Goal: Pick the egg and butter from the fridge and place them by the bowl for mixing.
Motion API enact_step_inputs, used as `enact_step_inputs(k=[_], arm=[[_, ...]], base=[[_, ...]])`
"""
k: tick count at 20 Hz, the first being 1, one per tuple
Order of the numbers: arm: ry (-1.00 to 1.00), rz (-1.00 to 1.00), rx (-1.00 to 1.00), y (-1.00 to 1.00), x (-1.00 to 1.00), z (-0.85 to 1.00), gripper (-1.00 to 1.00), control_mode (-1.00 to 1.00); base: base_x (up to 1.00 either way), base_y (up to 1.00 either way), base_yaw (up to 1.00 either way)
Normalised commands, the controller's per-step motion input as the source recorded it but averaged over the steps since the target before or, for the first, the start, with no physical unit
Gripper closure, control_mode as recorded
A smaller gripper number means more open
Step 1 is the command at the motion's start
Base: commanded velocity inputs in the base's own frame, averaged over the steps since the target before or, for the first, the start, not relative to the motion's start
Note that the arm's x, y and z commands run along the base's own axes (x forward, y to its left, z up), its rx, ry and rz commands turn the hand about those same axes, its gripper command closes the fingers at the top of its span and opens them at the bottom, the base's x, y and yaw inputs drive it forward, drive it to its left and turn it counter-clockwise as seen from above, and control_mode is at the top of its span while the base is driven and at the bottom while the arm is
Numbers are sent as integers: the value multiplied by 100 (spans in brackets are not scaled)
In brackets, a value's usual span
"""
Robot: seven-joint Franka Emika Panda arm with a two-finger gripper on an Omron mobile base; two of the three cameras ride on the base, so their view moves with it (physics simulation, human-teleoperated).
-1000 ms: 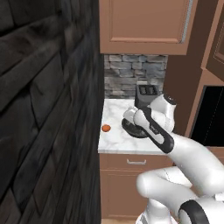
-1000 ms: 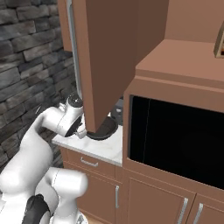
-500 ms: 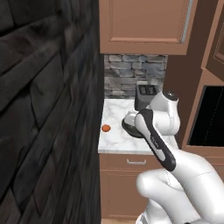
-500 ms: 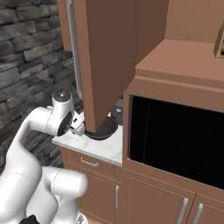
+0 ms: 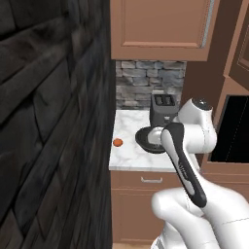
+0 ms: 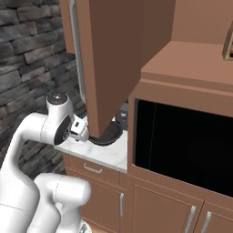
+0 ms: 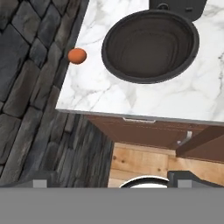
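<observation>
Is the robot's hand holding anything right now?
No, nothing is held. The gripper is open, its fingertips far apart, and the egg lies alone on the counter beside the bowl.

White marble counter [image 7: 131, 98], dark bowl [image 7: 150, 46] on it, small orange egg [image 7: 77, 56] near its stone-wall edge

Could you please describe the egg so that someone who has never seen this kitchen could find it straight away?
Look at the white marble counter set between the dark stone wall and the wooden cabinets. A wide dark bowl sits on it, and the egg lies apart from the bowl, near the counter's edge by the stone wall. It is the only small orange-red ball there.
</observation>
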Motion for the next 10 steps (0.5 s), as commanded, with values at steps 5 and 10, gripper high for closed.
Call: enact_step_inputs(k=[5,10], arm=[[0,0,0,0,-2,0,-100,-100],[0,0,0,0,-2,0,-100,100]], base=[[0,0,0],[-22,-4,0]])
